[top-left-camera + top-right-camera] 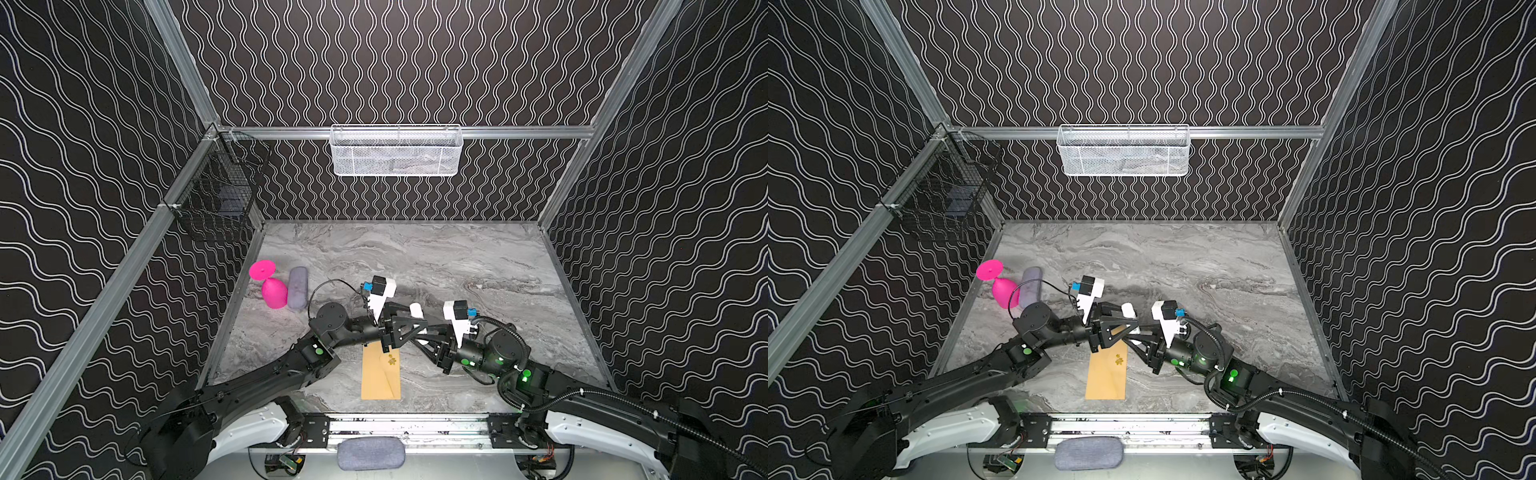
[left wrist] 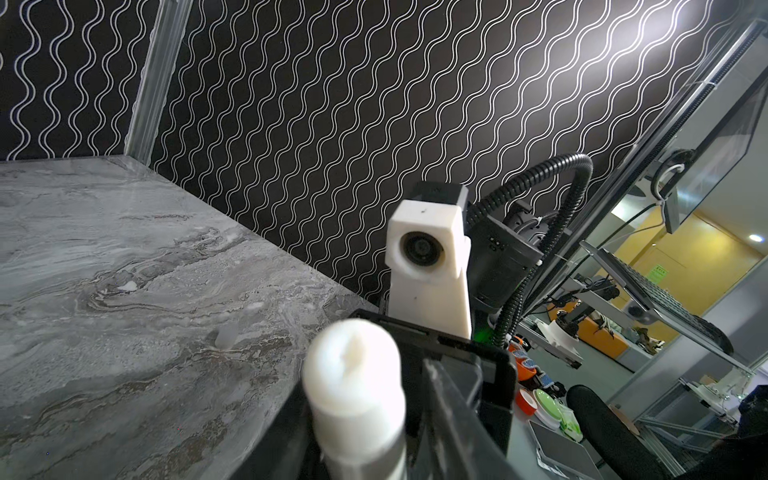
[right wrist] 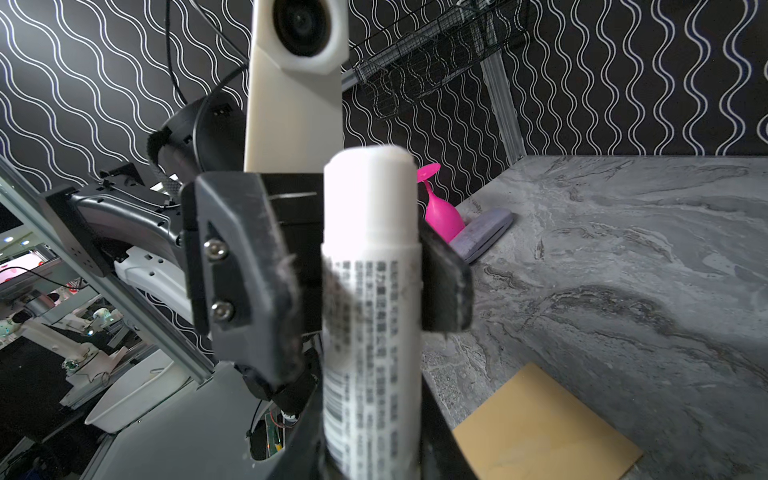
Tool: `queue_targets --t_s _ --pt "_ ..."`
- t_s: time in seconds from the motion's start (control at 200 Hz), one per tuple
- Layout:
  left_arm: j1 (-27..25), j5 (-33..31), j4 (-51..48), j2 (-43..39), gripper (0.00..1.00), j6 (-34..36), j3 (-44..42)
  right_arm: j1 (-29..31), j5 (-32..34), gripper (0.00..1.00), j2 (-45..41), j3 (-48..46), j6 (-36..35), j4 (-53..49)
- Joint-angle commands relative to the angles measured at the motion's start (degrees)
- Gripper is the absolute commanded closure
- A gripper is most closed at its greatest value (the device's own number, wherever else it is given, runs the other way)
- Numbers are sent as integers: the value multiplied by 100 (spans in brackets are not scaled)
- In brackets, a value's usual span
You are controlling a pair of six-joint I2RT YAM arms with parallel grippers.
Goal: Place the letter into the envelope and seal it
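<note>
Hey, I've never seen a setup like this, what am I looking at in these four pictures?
Two robot arms with pincer grippers work at a marble table. Two pictures look down from overhead; the other two come from cameras on each arm's wrist. On the table are a brown envelope, an upturned pink goblet and a grey case. The right gripper holds a white glue stick; the left gripper has its fingers either side of the stick's top.
</note>
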Motion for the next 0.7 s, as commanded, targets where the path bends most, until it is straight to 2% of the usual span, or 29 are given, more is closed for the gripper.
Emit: queue_targets --t_s 0.0,0.1,0.535,0.581,0.641,0.691 --pt "-9 78 338 43 63 -85 11 39 144 100 54 76 -48 283" --pt "-13 87 386 71 63 -117 11 74 169 100 91 86 -70 313" --pt "-9 21 -115 -171 91 17 146 95 245 100 122 111 41 268" --pt "-11 55 -286 -193 95 105 202 92 240 84 80 166 116 70" --pt "-9 151 -620 -196 100 258 338 70 237 49 -124 319 113 -726" --pt "8 299 -896 -175 100 411 471 45 62 37 -390 428 -93 -1336"
